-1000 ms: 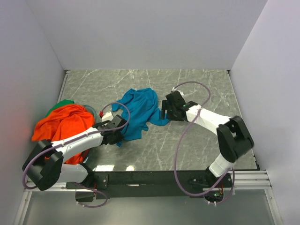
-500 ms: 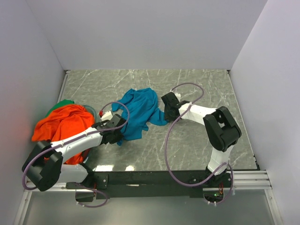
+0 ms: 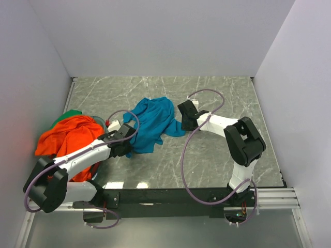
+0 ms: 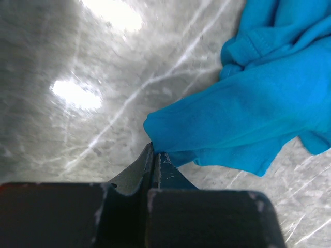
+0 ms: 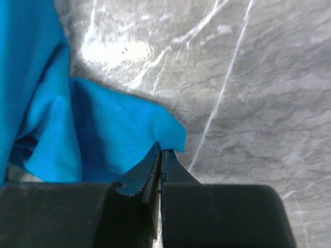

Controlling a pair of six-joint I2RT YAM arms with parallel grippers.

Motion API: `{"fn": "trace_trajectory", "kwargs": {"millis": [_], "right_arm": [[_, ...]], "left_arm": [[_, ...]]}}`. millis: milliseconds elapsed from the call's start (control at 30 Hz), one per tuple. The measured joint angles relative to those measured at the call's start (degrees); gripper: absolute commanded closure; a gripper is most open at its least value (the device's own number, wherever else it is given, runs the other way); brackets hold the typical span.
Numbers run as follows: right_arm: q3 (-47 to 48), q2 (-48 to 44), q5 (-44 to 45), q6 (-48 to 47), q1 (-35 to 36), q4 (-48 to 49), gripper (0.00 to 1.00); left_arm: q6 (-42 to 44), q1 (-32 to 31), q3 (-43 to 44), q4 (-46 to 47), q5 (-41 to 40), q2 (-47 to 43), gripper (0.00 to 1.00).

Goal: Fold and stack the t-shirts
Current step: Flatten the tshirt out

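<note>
A crumpled teal blue t-shirt (image 3: 152,123) lies mid-table. My left gripper (image 3: 128,148) is shut on the shirt's near-left edge; in the left wrist view its tips (image 4: 155,153) pinch the teal cloth (image 4: 248,129). My right gripper (image 3: 184,124) is shut on the shirt's right edge; its tips (image 5: 160,150) clamp a fold of the teal cloth (image 5: 103,134). An orange t-shirt (image 3: 70,137) sits heaped at the left, with a green t-shirt (image 3: 70,114) peeking out behind it. A dark red shirt shows under the orange one.
The grey marble table (image 3: 217,165) is walled in white on the left, back and right. The black rail (image 3: 170,197) with both arm bases runs along the near edge. Purple cables (image 3: 207,95) loop above each arm.
My right gripper moved left to the teal shirt's right edge and shut on it. The left gripper stayed shut on the shirt's near-left edge, shifting slightly.
</note>
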Motion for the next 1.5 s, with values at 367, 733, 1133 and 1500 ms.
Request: {"fn": "trace_trajectory", "kwargs": {"millis": [367,733,1133,1500], "right_arm": [[-1.1,-17.0,3.2,-4.4,0.0,0.9,1.00],[4.9,-32.0,7.3,-11.9,-2.4,3.2,1.00],[14.8,-41.1,6.8,-17.3,-3.0,2.5,1.00],[21.5,-56.4,1.7,-17.0,-3.0,-5.6,1.00]], "left_arm": [[5.7,6.3,8.9,-1.8,-1.3,-2.7,0.99],[14.6,10.3,31.8,1.3,-9.4,-5.0,0.99],[20.2,10.3,40.2,3.0,-10.6,-11.3,0.99],[20.0,10.3,46.2,1.0,-0.4,-22.4,0.99]]}}
